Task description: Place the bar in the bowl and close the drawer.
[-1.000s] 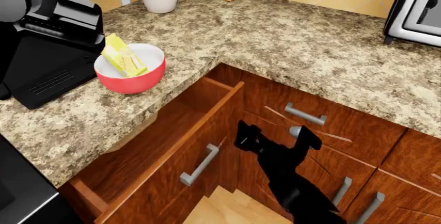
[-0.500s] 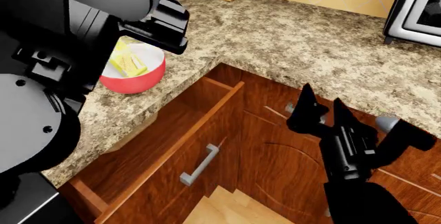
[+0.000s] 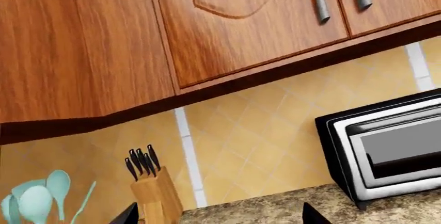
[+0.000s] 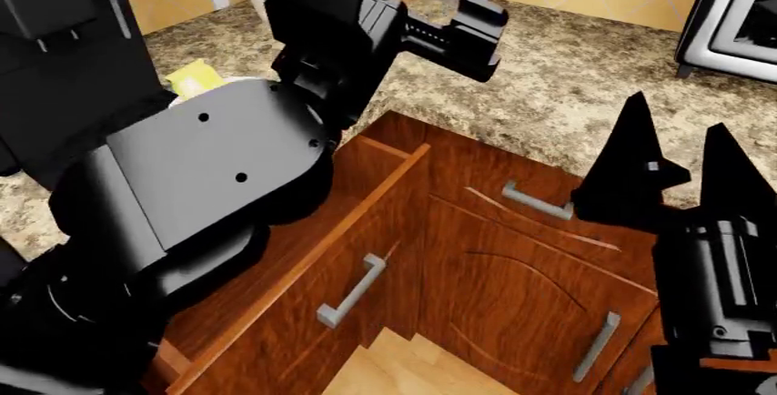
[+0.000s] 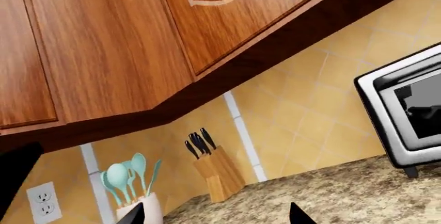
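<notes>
Both grippers stand raised, empty, jaws spread wide: the right gripper [image 4: 678,160] above the cabinet fronts, the left gripper [image 3: 219,214] facing the wall. Only a corner of the bar [image 4: 192,77] shows behind the left arm; the drawer [image 4: 318,264] hangs open.

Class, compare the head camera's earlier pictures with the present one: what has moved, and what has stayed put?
The left arm has swung to the right across the view and now hides most of the bowl; only a corner of the bar shows. The right claw has risen from in front of the cabinets, its fingers apart and holding nothing. The drawer remains open as before.
</notes>
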